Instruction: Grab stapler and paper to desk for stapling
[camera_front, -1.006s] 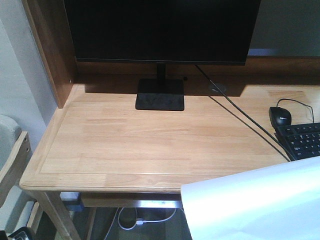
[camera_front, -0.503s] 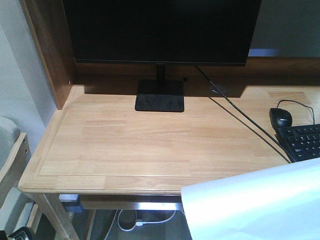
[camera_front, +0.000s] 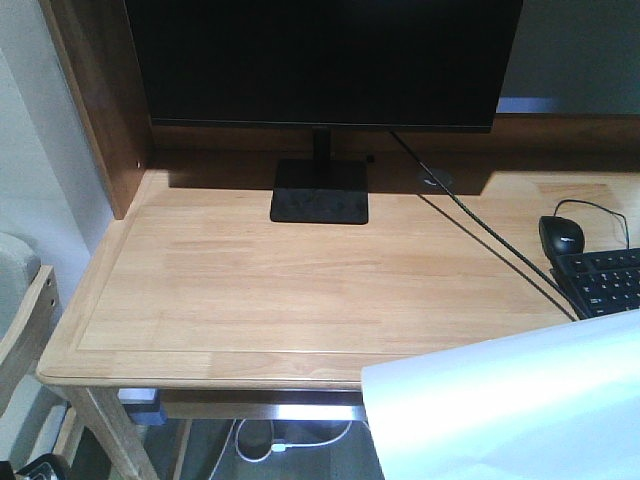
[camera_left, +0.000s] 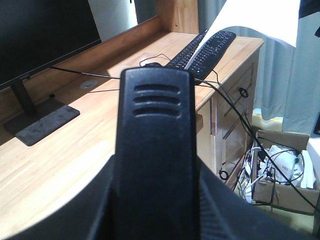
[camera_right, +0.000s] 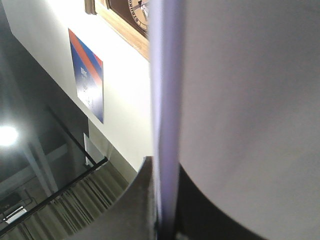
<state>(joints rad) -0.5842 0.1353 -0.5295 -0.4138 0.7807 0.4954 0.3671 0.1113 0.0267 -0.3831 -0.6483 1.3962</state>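
Warm, even light falls from above on my desk (camera_front: 250, 290). The monitor (camera_front: 320, 60) throws a dark band of shadow along the back and around its stand. The paper (camera_front: 510, 410) glares bluish white, its surface washed out. Under the desk it is dim. In my left wrist view the stapler (camera_left: 155, 150) is soft and underexposed, close to the lens. My right wrist view is blurred, and a round light (camera_right: 8, 135) flares at the left.
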